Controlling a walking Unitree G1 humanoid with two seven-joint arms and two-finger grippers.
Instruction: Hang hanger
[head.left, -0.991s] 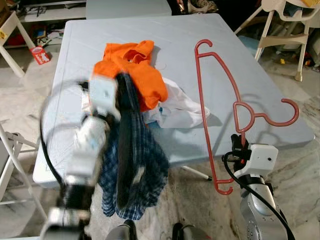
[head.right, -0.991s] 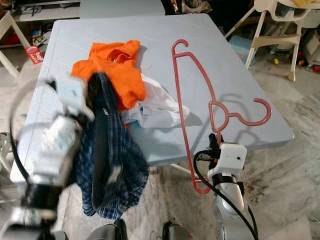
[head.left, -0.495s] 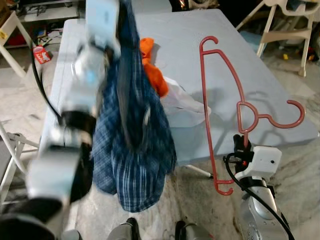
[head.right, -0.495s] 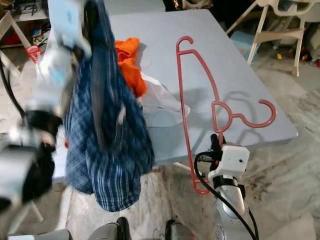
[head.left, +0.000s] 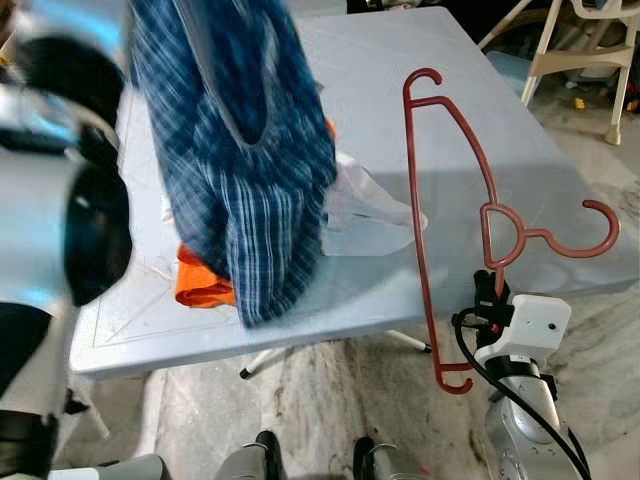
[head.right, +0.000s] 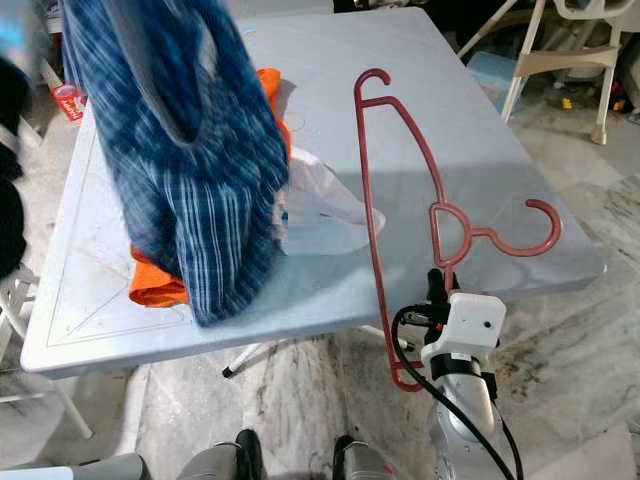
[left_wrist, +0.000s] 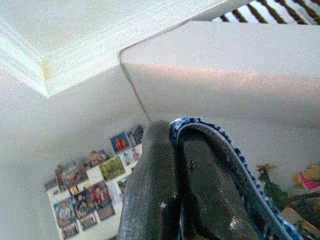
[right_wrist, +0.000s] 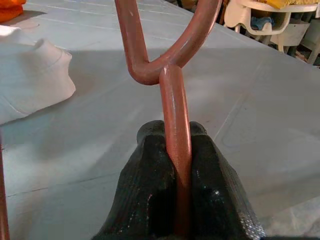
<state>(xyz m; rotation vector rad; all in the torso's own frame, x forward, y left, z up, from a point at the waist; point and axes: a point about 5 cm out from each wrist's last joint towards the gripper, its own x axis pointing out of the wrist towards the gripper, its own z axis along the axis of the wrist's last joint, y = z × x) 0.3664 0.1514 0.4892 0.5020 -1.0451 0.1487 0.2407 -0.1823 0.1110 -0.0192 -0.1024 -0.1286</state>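
A red plastic hanger (head.left: 418, 235) is held out at a low tilt over the right side of the light blue table (head.left: 530, 130). My right gripper (right_wrist: 175, 137) is shut on the hanger's stem below its loop, just off the table's front edge. A blue plaid garment (head.left: 250, 170) hangs in the air over the table's left half. My left gripper (left_wrist: 174, 137) is shut on its upper edge and points up at a ceiling and wall. The left arm (head.left: 55, 200) is a big blur at the left. An orange garment (head.left: 200, 285) and a white one (head.left: 365, 215) lie on the table.
White chairs (head.left: 590, 50) stand beyond the table's right corner on the marble floor. A red packet (head.right: 65, 100) lies on the floor at far left. My feet (head.left: 265, 455) are close to the table's front edge.
My left arm has lifted the plaid garment from below the table edge high up in front of the camera. The right gripper and hanger have stayed in place.
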